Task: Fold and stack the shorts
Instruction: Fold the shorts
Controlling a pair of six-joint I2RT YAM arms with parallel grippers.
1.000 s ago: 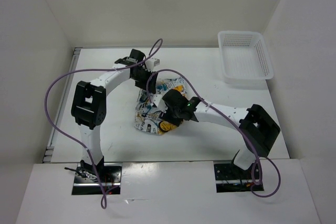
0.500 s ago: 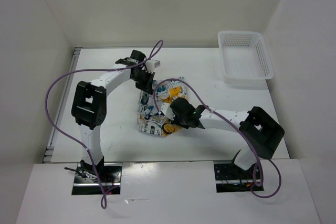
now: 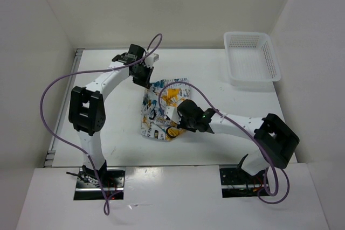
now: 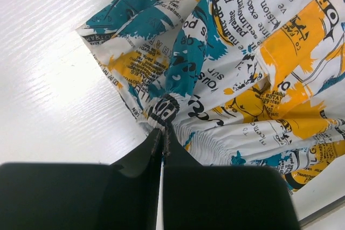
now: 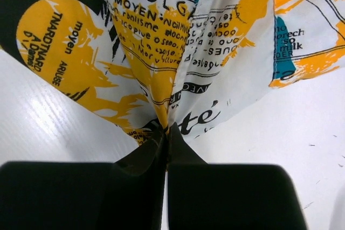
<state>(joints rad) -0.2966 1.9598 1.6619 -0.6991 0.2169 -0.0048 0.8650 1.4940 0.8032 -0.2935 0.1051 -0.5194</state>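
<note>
The left gripper [image 4: 161, 131] has its jaws pressed together, pinching a gathered edge of the shorts [image 4: 242, 63]. The printed cloth fans out ahead of its tips and to their right, and bare white table [image 4: 48, 79] lies to their left. The right gripper [image 5: 166, 129] is likewise closed tight on a raised fold of the same shorts. There the cloth spreads away beyond its tips, and table shows on either side of them.

From above, the shorts lie rumpled in a heap between the two grippers. The left one is at the heap's far left corner and the right one at its near right edge, well apart from each other. A purple cable [image 3: 194, 91] from the right arm arches over the cloth just beyond the right gripper, crossing the space between the two. The left arm's cable [image 3: 44, 106] swings wide to that gripper's outer side, away from the cloth. A white mesh basket [image 3: 252, 57] sits well off to the far right of the right gripper.
</note>
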